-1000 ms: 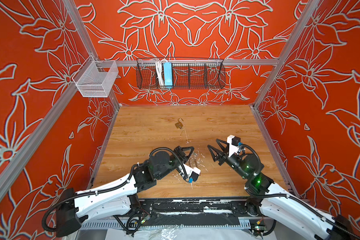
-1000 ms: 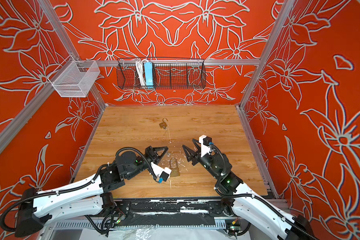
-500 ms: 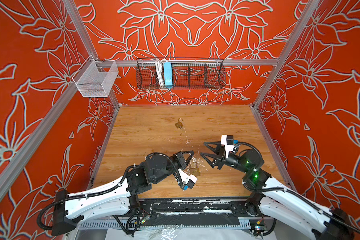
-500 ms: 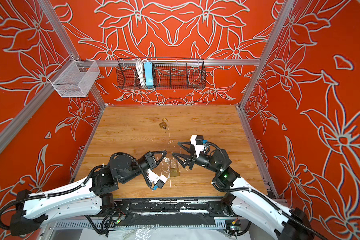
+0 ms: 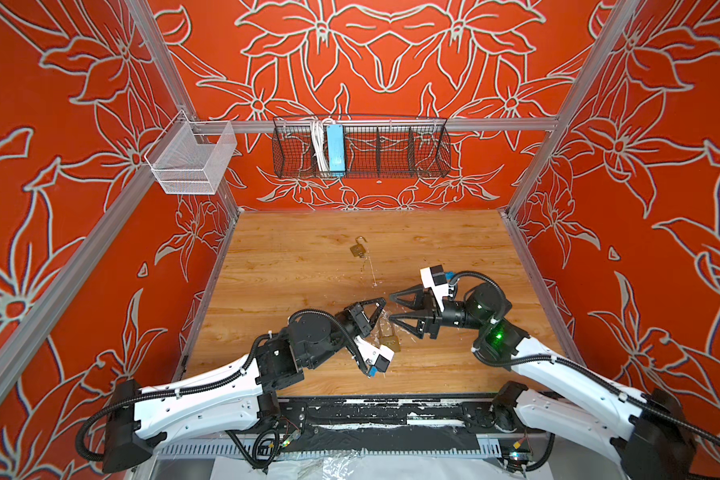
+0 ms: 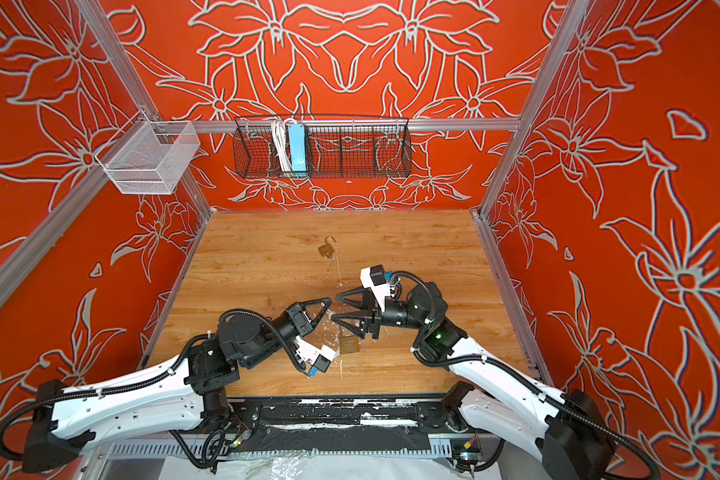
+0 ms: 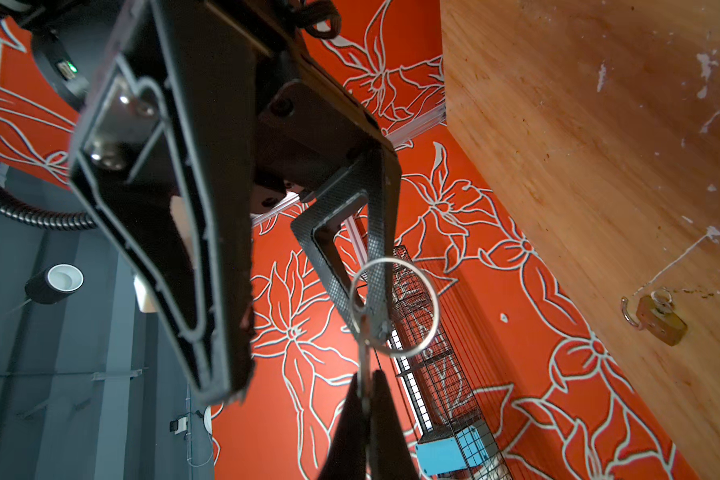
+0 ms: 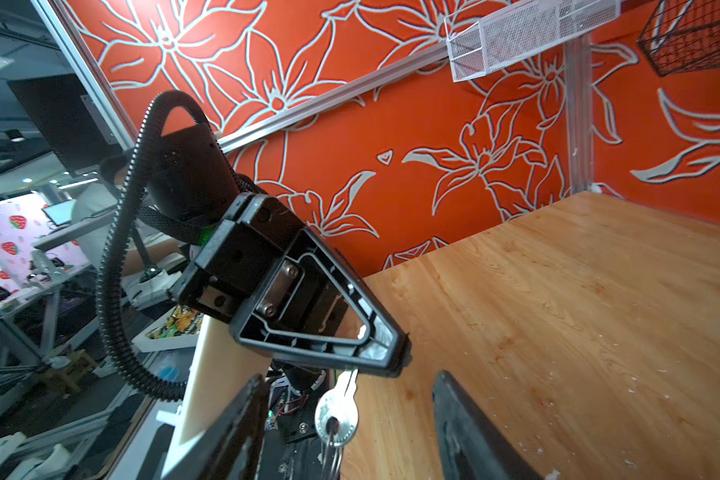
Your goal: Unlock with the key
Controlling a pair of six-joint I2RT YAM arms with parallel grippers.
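Observation:
My left gripper [image 7: 366,399] is shut on the blade of a silver key [image 8: 336,412], and the key's ring [image 7: 393,307] hangs free past its tips. In both top views this gripper [image 5: 380,308] is raised well above a closed brass padlock [image 5: 390,340] lying on the wooden floor. My right gripper [image 5: 391,307] faces it from the right and is open. In the right wrist view the key's head sits between the two right fingers [image 8: 466,424] without touching either.
A second brass padlock [image 5: 358,248] with its shackle swung open lies farther back on the floor [image 5: 454,249]; it also shows in the left wrist view [image 7: 657,318]. A black wire basket [image 5: 360,145] and a white mesh basket [image 5: 190,160] hang on the walls.
My right gripper has swung left and now brackets the key at the left gripper's tips, its jaws a little narrower. The left gripper lifted slightly.

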